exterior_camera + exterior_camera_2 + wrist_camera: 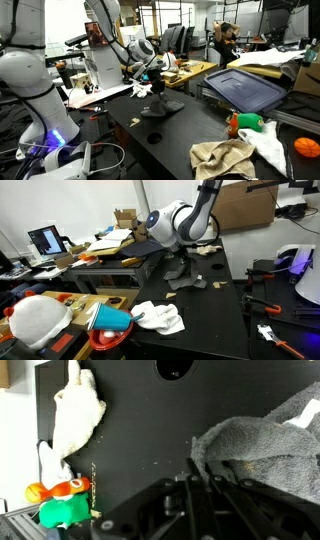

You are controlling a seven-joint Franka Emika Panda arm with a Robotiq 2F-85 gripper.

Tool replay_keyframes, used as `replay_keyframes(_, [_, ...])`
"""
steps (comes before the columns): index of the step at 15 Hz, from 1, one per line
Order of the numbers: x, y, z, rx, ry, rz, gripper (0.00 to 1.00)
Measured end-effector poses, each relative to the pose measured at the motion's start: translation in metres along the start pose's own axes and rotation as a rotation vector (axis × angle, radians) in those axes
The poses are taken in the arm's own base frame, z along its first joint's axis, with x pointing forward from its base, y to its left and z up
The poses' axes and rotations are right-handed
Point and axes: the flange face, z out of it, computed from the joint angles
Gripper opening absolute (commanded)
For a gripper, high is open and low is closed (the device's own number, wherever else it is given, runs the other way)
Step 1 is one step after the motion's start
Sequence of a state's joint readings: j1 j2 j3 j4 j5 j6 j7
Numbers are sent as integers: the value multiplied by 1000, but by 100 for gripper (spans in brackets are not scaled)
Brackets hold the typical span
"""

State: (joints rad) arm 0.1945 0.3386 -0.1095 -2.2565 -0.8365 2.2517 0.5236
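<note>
Mid-frame, the gripper (157, 82) is pinching a dark grey crumpled cloth (162, 103), partly raised; its folds are resting on the black table (200, 130).

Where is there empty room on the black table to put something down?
Bare black table lies between the white cloth and the grey towel. It is crowded by the orange-and-green toy and around the gripper.

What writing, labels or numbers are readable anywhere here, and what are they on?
No text can be read in any view.
Laptop screen: lit, but its content is too small and blurred.
Cardboard box: any print is too blurred.
Grey cloth: a white label, no print readable.
</note>
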Motion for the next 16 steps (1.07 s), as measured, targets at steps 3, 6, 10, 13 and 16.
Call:
replay_keyframes(3, [0,2,1,-13,6,20,1])
replay_keyframes(6, [-2,12,-2,5,10,95,1])
replay_keyframes(10, [-26,50,14,60,-57,280,1])
replay_keyframes(13, [-57,75,49,90,-133,431,1])
replay_keyframes(16, [-80,82,79,149,-160,577,1])
